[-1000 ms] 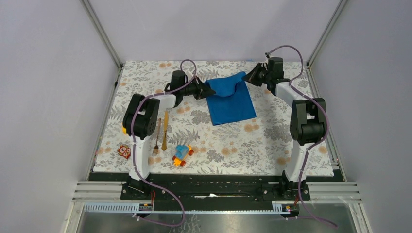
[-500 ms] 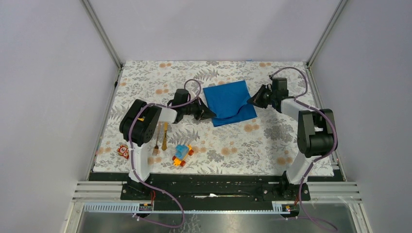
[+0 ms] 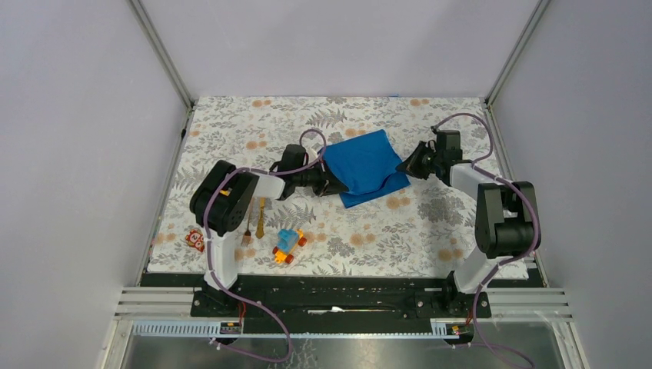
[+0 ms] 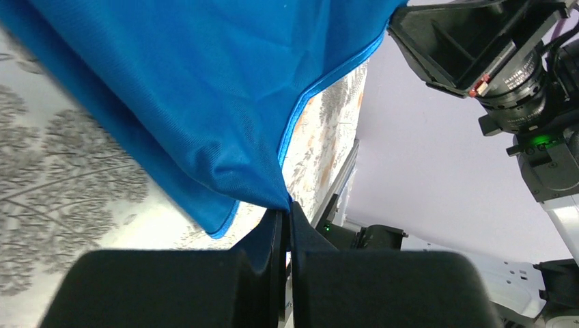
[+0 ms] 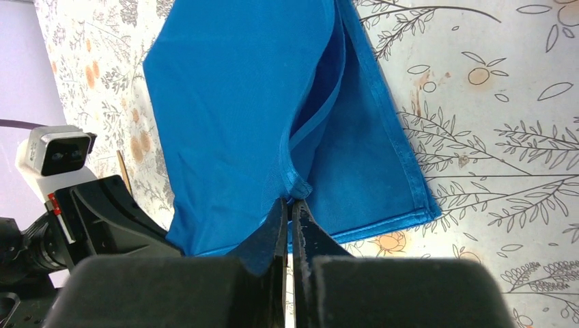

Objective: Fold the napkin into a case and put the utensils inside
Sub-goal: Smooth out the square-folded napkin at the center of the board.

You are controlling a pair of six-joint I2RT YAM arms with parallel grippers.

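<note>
Top view: the left gripper [image 3: 336, 187] and right gripper [image 3: 405, 164] each pinch a near corner of the napkin [image 3: 364, 164], which spans between them. The fork [image 3: 247, 229] and knife [image 3: 261, 218] lie to the left of the left gripper, beside its arm.

Left wrist: the jaws are clamped narrow on a hemmed corner, and the cloth drapes ahead.

Right wrist: the jaws are pinched on a folded edge, with the cloth spread ahead on the floral table [image 5: 478, 137].

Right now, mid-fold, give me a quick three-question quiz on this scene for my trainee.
1. True or false: the left gripper and the right gripper are each shut on an edge of the napkin.
2. Where are the fork and knife? A: inside the napkin. B: on the table beside the left arm. C: in the right gripper.
3. Which toy lies closest to the knife?
Key: 1 true. 2 B. 3 the toy car.
</note>
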